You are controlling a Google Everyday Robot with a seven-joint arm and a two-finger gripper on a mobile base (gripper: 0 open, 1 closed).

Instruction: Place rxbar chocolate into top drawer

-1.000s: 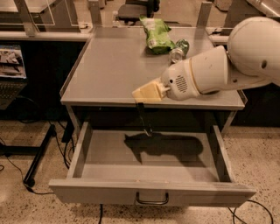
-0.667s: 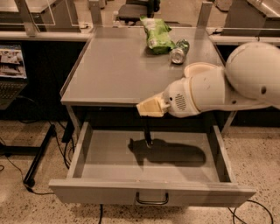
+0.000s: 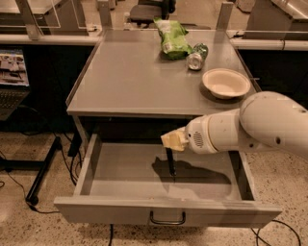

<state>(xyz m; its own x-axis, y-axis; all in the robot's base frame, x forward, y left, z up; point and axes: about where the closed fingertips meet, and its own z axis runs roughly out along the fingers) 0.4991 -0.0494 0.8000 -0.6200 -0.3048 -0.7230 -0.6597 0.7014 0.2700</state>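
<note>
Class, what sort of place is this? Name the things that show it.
Probably an office or lab workspace: grey metal table, office chair behind it, cables trailing over a speckled floor. The gripper hangs over the open top drawer.

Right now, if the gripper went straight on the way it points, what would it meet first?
Likely the top drawer floor: the gripper points down into it, and the rxbar chocolate hanging from it would touch first.
</note>
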